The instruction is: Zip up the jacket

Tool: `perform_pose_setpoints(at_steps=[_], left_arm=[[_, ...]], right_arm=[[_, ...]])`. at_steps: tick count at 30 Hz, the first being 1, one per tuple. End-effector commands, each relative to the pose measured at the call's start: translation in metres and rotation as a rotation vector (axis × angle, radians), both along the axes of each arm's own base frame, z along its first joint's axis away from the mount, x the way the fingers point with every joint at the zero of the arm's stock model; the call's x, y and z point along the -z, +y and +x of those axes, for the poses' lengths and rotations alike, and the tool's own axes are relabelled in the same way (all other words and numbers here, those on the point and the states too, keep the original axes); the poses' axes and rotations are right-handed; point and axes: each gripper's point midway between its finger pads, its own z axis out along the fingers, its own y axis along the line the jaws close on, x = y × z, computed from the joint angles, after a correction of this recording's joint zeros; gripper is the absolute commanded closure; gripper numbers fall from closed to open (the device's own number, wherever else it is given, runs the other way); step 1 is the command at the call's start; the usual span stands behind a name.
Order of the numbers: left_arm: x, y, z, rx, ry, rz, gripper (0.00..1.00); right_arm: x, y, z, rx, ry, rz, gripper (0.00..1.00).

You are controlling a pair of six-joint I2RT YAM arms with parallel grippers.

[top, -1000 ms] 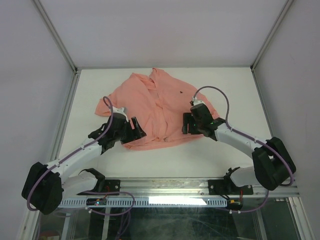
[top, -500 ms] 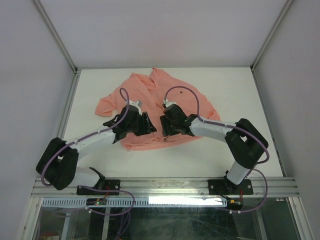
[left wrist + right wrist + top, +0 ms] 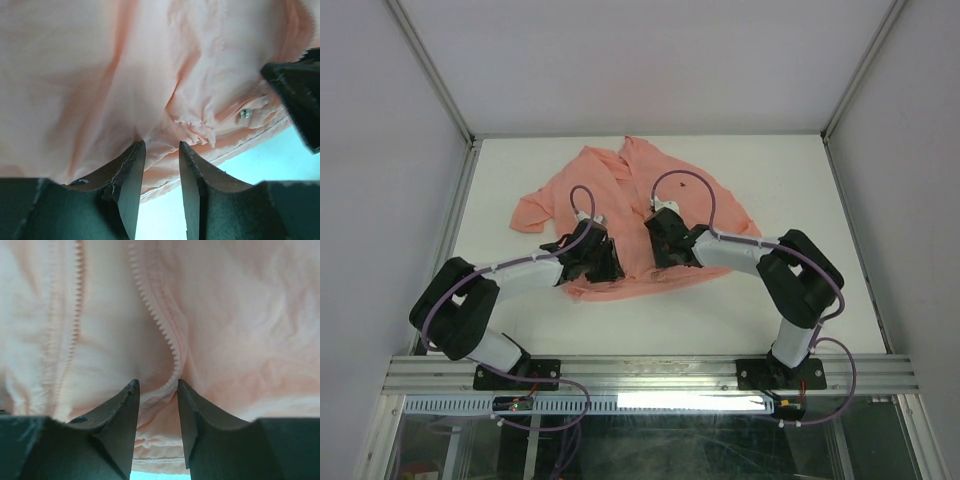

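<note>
The salmon-pink jacket [image 3: 640, 205] lies wrinkled and open-fronted on the white table, collar away from the arms, with a tiny dark chest mark [image 3: 681, 183]. My left gripper [image 3: 604, 262] rests on the lower left hem; its jaws stand open, pressed into the fabric [image 3: 100, 75] with a fold of hem between the tips [image 3: 161, 148]. A small metal zipper piece [image 3: 244, 113] lies to its right. My right gripper [image 3: 663, 246] sits at the lower centre front, open [image 3: 158, 385], straddling the bottom end of one row of zipper teeth [image 3: 159, 325]. The other row [image 3: 76, 315] runs on the left.
The white table [image 3: 790, 180] is walled by pale panels with metal frame posts [image 3: 445, 100]. The jacket's hem lies close to the near table area [image 3: 250, 160]. The right gripper's dark body [image 3: 300, 95] shows at the left wrist view's right edge. Purple cables loop over both arms.
Both arms have edged slightly inward over the jacket's lower front. The left gripper has since dropped toward the hem; the right gripper has also moved down.
</note>
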Motion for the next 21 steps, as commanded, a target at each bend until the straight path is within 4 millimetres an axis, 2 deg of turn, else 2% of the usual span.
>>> perform_pose_setpoints(at_steps=[1, 4, 7, 12, 16, 21], left_arm=[[0.009, 0.03, -0.013, -0.02, -0.001, 0.137, 0.64], [0.0, 0.034, -0.017, -0.027, -0.021, 0.14, 0.64], [-0.013, 0.029, -0.019, -0.014, -0.041, 0.101, 0.6], [-0.062, 0.011, -0.01, 0.002, -0.14, -0.031, 0.45], [-0.101, -0.002, 0.0, 0.006, -0.241, -0.139, 0.38], [-0.126, -0.02, 0.005, 0.04, -0.287, -0.241, 0.31]], right_arm=[[-0.009, -0.03, 0.008, 0.079, -0.038, -0.072, 0.63], [-0.013, -0.033, 0.011, 0.081, -0.046, -0.065, 0.73], [-0.018, -0.027, 0.011, 0.058, -0.047, -0.034, 0.82], [-0.038, -0.01, 0.005, -0.013, -0.053, 0.079, 0.97], [-0.062, 0.009, -0.008, -0.12, -0.066, 0.211, 0.99], [-0.091, 0.031, -0.031, -0.277, -0.08, 0.381, 0.97]])
